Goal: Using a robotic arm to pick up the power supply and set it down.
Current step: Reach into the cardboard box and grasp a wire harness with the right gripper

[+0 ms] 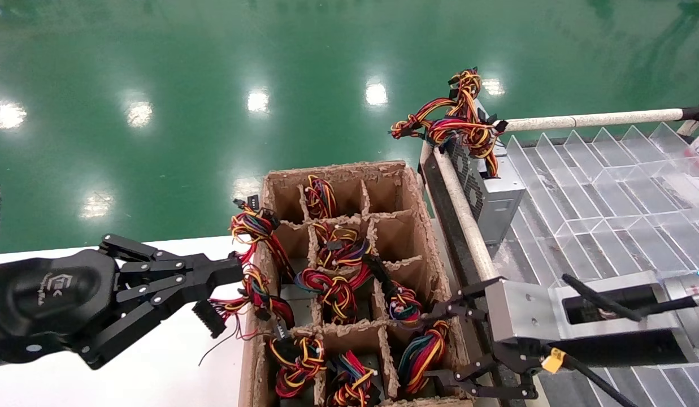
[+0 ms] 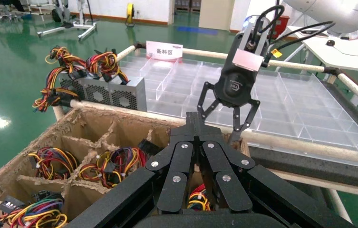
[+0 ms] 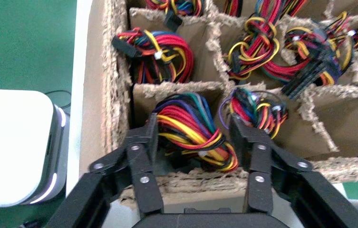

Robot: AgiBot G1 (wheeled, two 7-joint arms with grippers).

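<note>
The power supply sits in the near right cell of a cardboard divider box (image 1: 420,226). Only its looped bundle of red, yellow, black and dark-blue wires (image 1: 422,353) (image 3: 191,130) shows; the metal body is hidden below. My right gripper (image 1: 438,345) (image 3: 193,124) is open, one finger on each side of that bundle, and grips nothing. In the left wrist view it (image 2: 219,126) hangs over the box's far edge. My left gripper (image 1: 236,270) (image 2: 193,121) is shut with nothing held, its tip at the box's left wall among loose wires.
Other cells hold similar wire bundles (image 1: 335,282). A grey box with a perforated grille and heaped wires (image 1: 490,186) stands in a clear divided tray (image 1: 609,186) to the right, behind a padded rail (image 1: 462,209). A white table (image 1: 157,362) lies to the left.
</note>
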